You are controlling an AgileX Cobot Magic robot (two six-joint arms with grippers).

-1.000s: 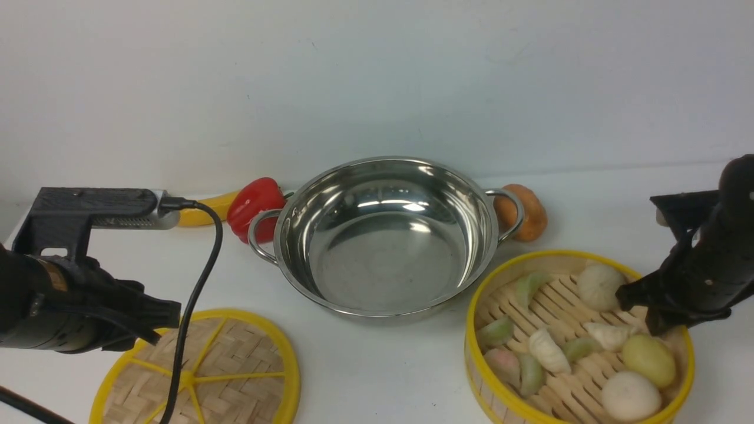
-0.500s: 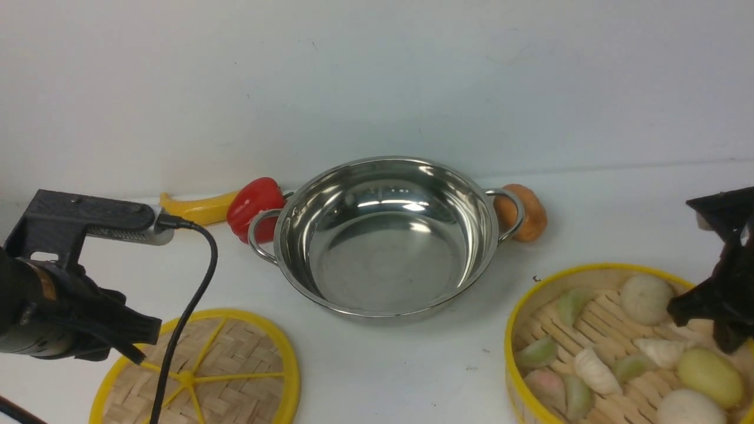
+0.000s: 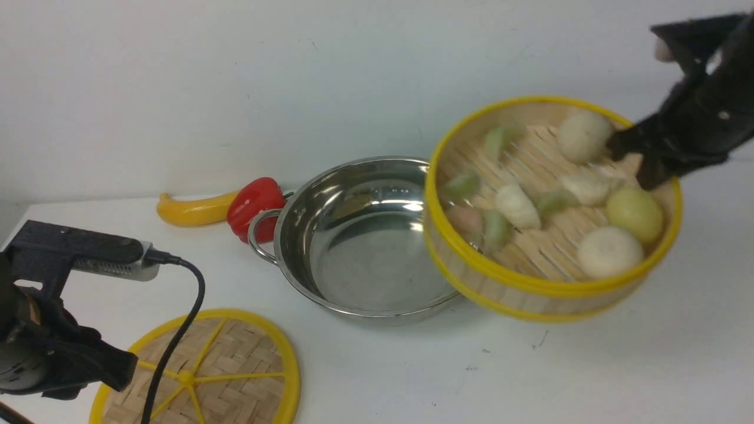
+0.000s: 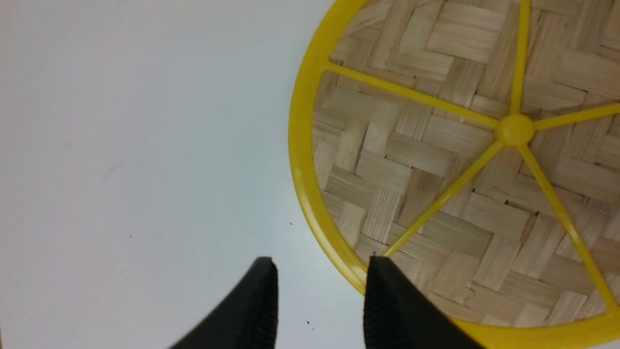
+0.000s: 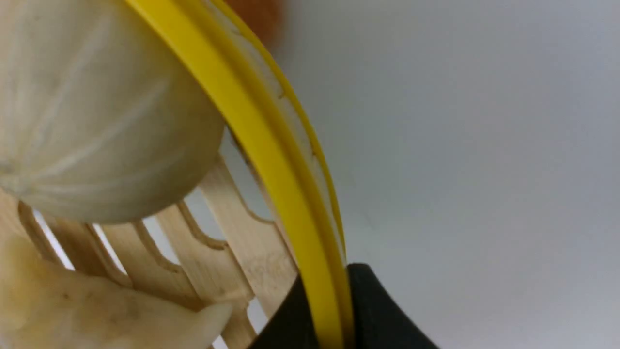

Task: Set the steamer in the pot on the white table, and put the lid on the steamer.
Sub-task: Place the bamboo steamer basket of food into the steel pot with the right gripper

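My right gripper (image 3: 633, 159) is shut on the far right rim of the steamer (image 3: 518, 294) and holds it tilted in the air, overlapping the right side of the pot (image 3: 365, 259). The right wrist view shows both fingers clamped on the yellow rim (image 5: 261, 160) next to a white bun (image 5: 97, 121). The pot stands empty at the middle of the white table (image 3: 589, 365). The lid (image 3: 218, 377) lies flat at the front left. My left gripper (image 3: 126, 371) is open and low at the lid's left edge. In the left wrist view one finger (image 4: 387, 300) overlaps the lid (image 4: 460, 169).
A red pepper (image 3: 254, 206) and a yellow vegetable (image 3: 188, 212) lie behind the pot's left handle, near the wall. A black cable (image 3: 188, 306) hangs from the left arm over the lid. An orange blur (image 5: 256, 14) shows beyond the steamer.
My right gripper has lifted the steamer off the table at the front right and carried it up and left, partly over the pot. My left arm has sunk lower and leftward beside the lid.
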